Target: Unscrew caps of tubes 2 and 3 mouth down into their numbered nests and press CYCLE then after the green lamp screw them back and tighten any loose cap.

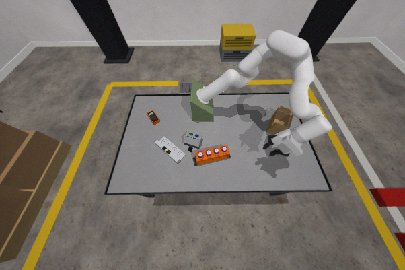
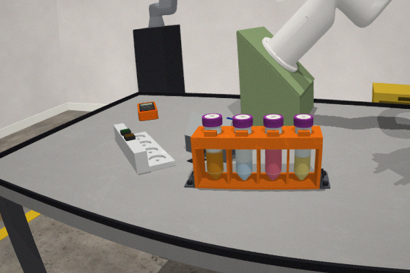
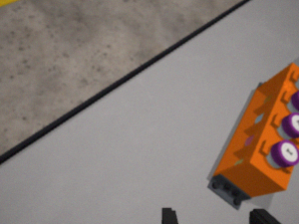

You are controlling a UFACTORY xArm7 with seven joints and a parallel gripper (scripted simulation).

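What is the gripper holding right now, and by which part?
Nothing. The gripper hangs part-open above bare table, short of the orange tube rack; all four caps sit on their tubes.

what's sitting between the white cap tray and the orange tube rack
In the top view, the grey key housing with its green and blue keys sits between the cap tray and the tube rack, slightly toward the arm's base.

four purple-capped tubes (image 2: 257, 120) stand upright in the orange decapping station (image 2: 257, 137).
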